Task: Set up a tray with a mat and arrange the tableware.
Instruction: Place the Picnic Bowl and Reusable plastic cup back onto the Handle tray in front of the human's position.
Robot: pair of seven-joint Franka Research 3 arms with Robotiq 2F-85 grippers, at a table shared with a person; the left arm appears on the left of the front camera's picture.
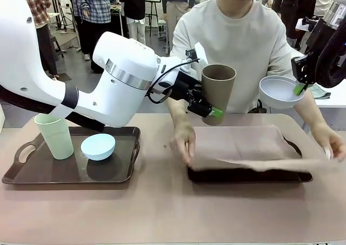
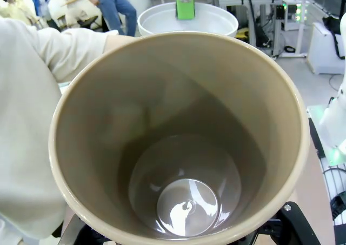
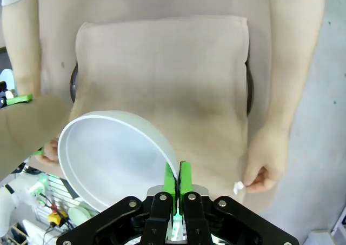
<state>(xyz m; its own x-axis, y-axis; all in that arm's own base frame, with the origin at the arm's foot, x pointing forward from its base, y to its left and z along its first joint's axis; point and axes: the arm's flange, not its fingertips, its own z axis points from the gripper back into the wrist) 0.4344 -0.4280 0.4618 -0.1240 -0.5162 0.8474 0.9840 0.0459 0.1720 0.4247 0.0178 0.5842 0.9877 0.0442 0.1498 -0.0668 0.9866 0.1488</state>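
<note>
Starting from the front: finds the left gripper [image 1: 215, 108] clamped across the brown cup [image 1: 218, 85], held upright in the air over the left end of the mat [image 1: 238, 142]. Finds the right gripper [image 1: 299, 88] pinched shut on the rim of the bluish-white bowl [image 1: 277, 91], tilted and high over the right end. Notes the person's hands [image 1: 184, 142] spreading that mat over the dark tray [image 1: 248, 176], its near edge lifted and not yet flat. Notes also, on the other tray [image 1: 32, 178], the pale green cup [image 1: 54, 137] standing just beside the light blue bowl [image 1: 98, 146]. Turning to the left wrist: looks straight down into the empty cup, with the bowl beyond it. Turning to the right wrist: shows green pads [image 3: 170, 177] closed on the bowl's thin rim, above the mat and between the person's arms. Risks, by judgement:

- striking a hand or trapping a rumpled mat by lowering either piece before the hands withdraw;
- dropping the bowl, or letting it swing, through so slight a pinch;
- knocking cup against bowl by bringing both down together.
</note>
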